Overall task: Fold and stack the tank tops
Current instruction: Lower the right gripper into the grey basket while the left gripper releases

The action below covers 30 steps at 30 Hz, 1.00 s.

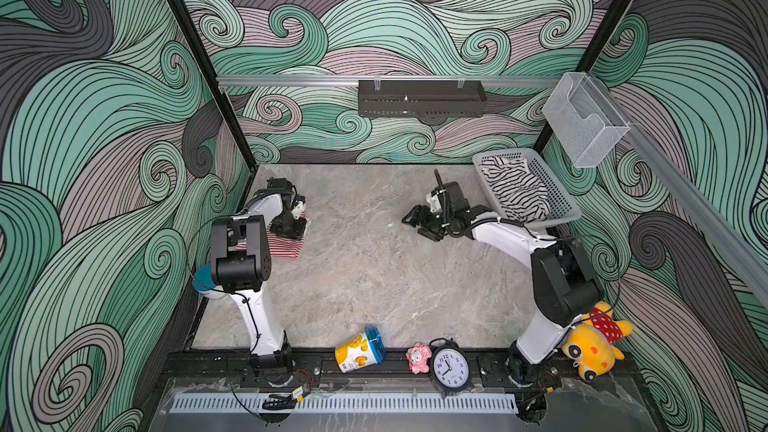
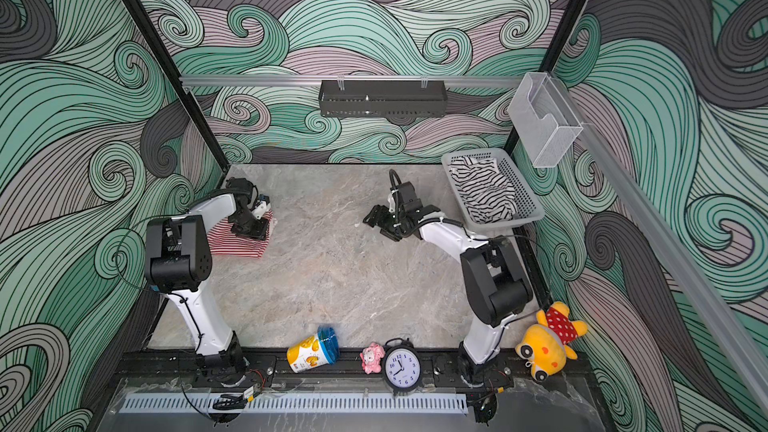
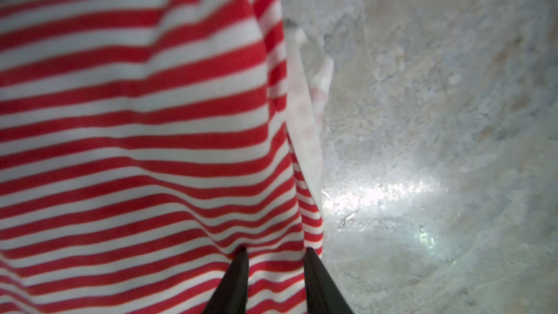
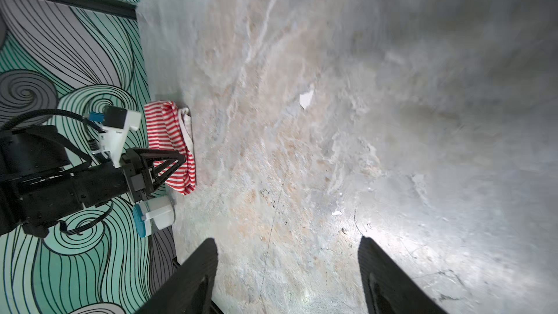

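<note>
- The middle of the bench [image 1: 353, 284] lies bare from the far wall to the front rail, a wide lane between the two arms.
- Far left: the red-and-white tank top [image 1: 286, 249], with the left end effector [image 3: 276, 255] down on it, blocks that corner. A white jar with a blue lid [image 4: 154, 215] sits near it by the wall.
- Far right: the grey basket [image 1: 569, 214] holding the black-and-white tank top [image 1: 515, 189] fills the corner. The right end effector [image 1: 415, 224], jaws wide, hangs just left of it.
- Front edge: a tipped snack can [image 1: 359, 351], pink figurine [image 1: 417, 357] and alarm clock [image 1: 451, 367] line the rail. A yellow plush toy [image 1: 590, 351] lies beyond the right arm's base.

2 tank tops [image 1: 286, 248] [image 1: 515, 193], 1 basket [image 1: 555, 191], 1 clock [image 1: 451, 367]
</note>
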{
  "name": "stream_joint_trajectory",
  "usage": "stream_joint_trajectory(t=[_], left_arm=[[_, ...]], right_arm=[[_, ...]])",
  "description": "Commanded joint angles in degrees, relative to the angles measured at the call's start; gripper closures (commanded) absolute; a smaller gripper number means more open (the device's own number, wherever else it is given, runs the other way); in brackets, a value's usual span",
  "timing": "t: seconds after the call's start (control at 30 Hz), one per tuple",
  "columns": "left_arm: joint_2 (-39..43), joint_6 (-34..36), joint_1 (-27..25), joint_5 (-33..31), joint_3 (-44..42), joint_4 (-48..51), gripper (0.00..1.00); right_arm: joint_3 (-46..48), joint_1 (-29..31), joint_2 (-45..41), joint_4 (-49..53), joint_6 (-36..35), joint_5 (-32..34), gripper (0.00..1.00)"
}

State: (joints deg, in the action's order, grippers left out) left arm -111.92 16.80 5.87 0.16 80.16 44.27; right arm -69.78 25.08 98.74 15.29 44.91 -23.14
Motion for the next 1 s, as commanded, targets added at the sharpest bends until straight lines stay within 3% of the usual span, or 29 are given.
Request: stream_joint_trajectory(t=[0.0, 0.27, 0.43, 0.57, 0.77, 0.97], left_arm=[[-1.29, -1.33, -0.16, -1.51, 4.47, 2.52, 0.66], [7.63, -4.15, -0.44, 5.08, 5.99, 3.97, 0.61], [14.71, -5.52, -1.68, 10.06, 6.19, 4.69, 0.48], [19.25, -5.22, -4.39, 13.33, 5.27, 6.24, 0.46], [26.49, -2.86, -9.04, 19.55, -2.08, 4.07, 0.45], [33.37, -1.86, -13.17, 20.55, -10.15, -1.73, 0.43]], right_arm=[[-4.89, -3.69, -4.40, 12.07, -7.11, 2.08, 0.24], [-21.52, -15.90, -3.69, 31.77, -17.20, 7.71, 0.17], [-32.59, -24.55, 3.80, 38.24, -20.68, 10.13, 0.17], [-41.87, -30.18, 12.10, 42.42, -21.71, 15.10, 0.17], [-55.14, -32.86, 25.74, 49.37, -24.04, 30.08, 0.17], [-59.97, -33.26, 33.54, 49.57, -25.01, 35.88, 0.16]])
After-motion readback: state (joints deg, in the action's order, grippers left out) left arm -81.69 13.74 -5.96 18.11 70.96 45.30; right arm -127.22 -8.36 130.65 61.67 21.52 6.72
